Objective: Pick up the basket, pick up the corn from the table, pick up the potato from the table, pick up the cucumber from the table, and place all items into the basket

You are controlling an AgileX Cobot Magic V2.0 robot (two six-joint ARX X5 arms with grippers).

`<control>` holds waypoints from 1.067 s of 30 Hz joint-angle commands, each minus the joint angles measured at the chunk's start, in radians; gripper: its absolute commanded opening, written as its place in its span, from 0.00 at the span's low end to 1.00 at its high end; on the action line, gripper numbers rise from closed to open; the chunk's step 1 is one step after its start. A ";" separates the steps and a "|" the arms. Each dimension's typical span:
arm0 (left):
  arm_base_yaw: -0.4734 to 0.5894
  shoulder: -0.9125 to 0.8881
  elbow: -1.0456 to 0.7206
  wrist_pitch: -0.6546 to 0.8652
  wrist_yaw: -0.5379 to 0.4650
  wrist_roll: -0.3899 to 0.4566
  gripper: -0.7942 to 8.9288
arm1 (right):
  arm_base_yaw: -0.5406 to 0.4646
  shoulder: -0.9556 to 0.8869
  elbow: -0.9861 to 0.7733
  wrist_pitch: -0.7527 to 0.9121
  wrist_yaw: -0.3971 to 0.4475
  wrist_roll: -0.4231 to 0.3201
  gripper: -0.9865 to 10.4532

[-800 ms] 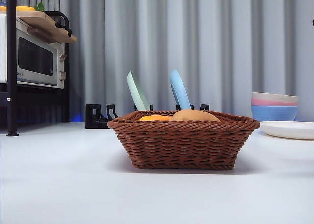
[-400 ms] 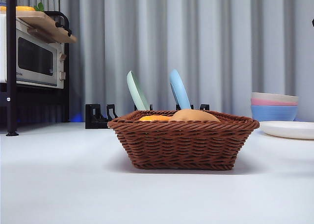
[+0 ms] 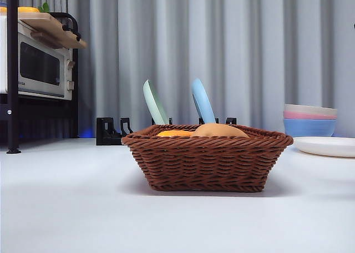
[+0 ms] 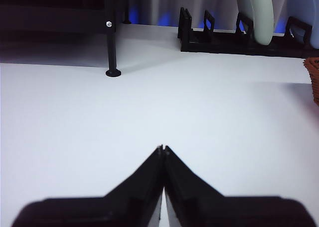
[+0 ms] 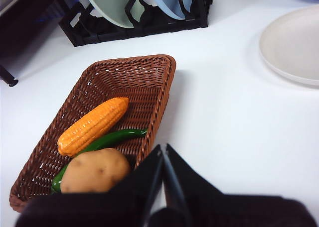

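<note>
The brown wicker basket stands on the white table in the front view. The right wrist view shows the basket from above with the orange corn, the dark green cucumber and the tan potato lying inside it. In the front view only the tops of the corn and potato show above the rim. My right gripper is shut and empty short of the basket. My left gripper is shut and empty over bare table, apart from the basket's edge.
A black dish rack with a green plate and a blue plate stands behind the basket. Stacked pastel bowls and a white plate are at the right. A microwave on a black stand is at the left.
</note>
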 commanded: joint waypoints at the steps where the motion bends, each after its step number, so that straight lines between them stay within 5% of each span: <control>1: 0.003 -0.001 -0.018 0.010 0.002 0.004 0.08 | 0.000 -0.001 -0.003 0.003 0.005 0.010 0.09; 20: 0.003 -0.001 -0.018 0.010 0.001 0.004 0.08 | 0.000 -0.001 -0.003 0.004 0.008 0.008 0.09; 26: 0.003 -0.001 -0.018 0.010 0.001 0.004 0.08 | -0.002 -0.085 -0.007 -0.013 0.216 -0.108 0.09; 32: 0.003 -0.001 -0.018 0.010 0.001 0.004 0.08 | -0.066 -0.256 -0.162 0.181 0.205 -0.163 0.09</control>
